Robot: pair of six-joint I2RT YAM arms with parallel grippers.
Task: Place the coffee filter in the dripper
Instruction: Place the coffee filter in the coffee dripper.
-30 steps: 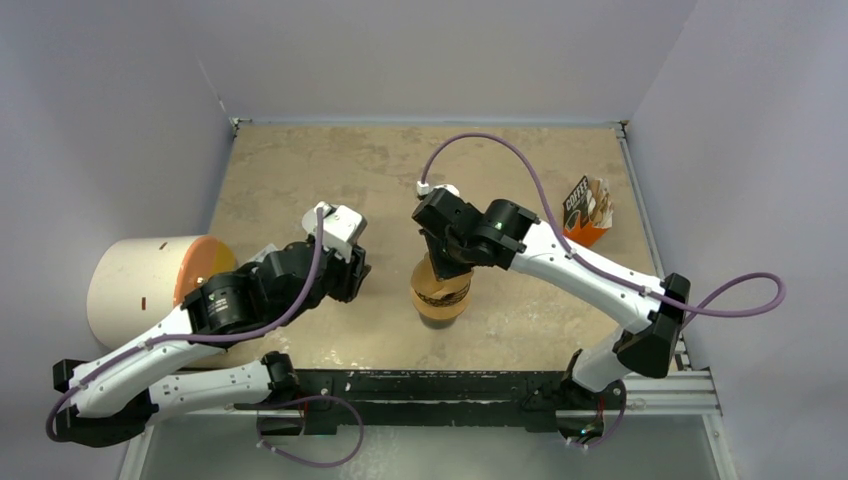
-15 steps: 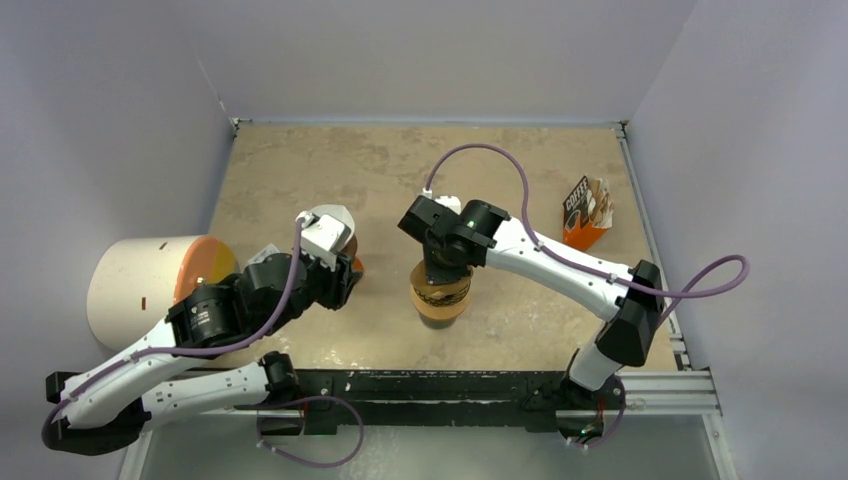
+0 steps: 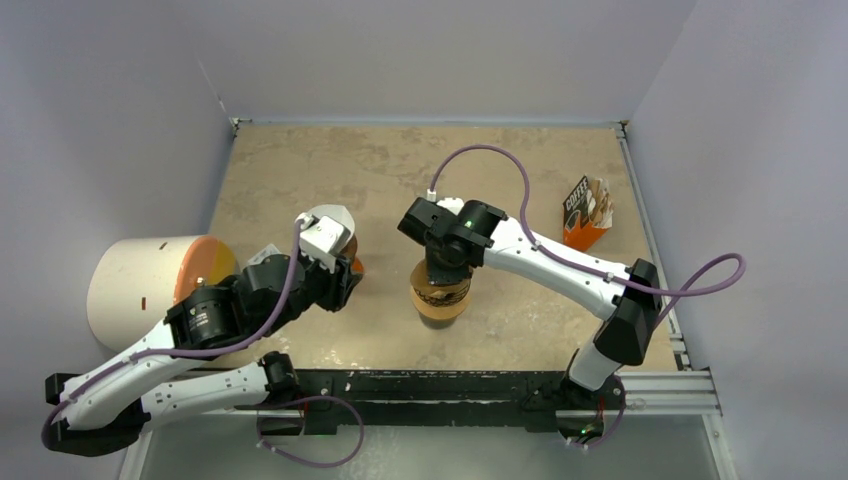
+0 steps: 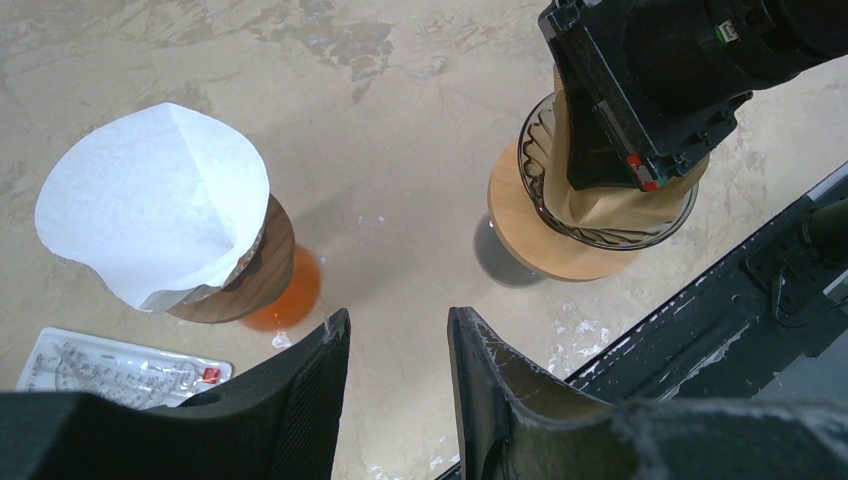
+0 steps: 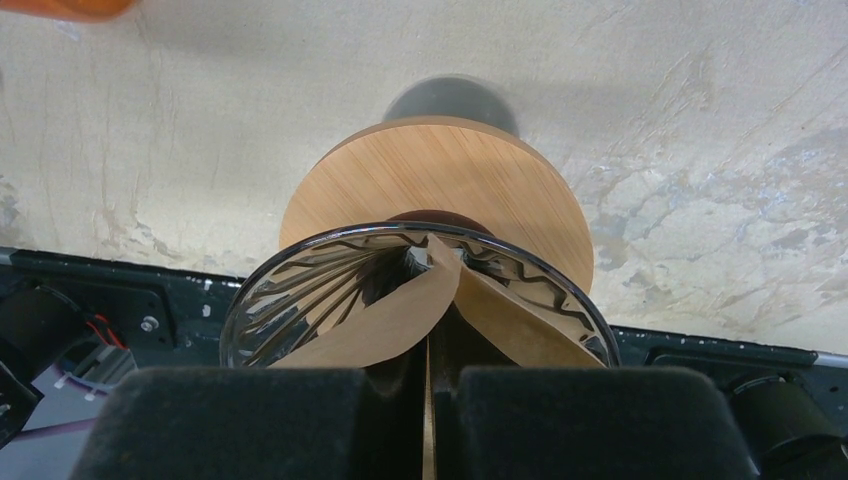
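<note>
The dripper point(image 3: 440, 298), clear ribbed glass on a round wood collar point(image 5: 440, 180), stands near the table's front middle. My right gripper point(image 5: 428, 400) points down into its mouth and is shut on the tan coffee filter point(image 5: 390, 325). The pinched paper folds into two flaps that lie inside the glass rim. From the left wrist view the filter point(image 4: 600, 205) fills the dripper point(image 4: 540, 240) beneath the right arm's fingers. My left gripper point(image 4: 398, 330) hovers over bare table left of the dripper, jaws open, nothing between them.
An orange glass vessel point(image 4: 285, 295) with a wood collar and a white paper filter point(image 4: 160, 200) stands left of the dripper. A clear plastic packet point(image 4: 110, 365) lies beside it. A black-and-orange packet point(image 3: 585, 212) stands at the right edge, and a large white cylinder point(image 3: 150, 285) at the left.
The left arm drew back slightly to the left, uncovering part of the orange vessel. The right arm moved lower over the dripper with the filter. Little moved in the last half second.
</note>
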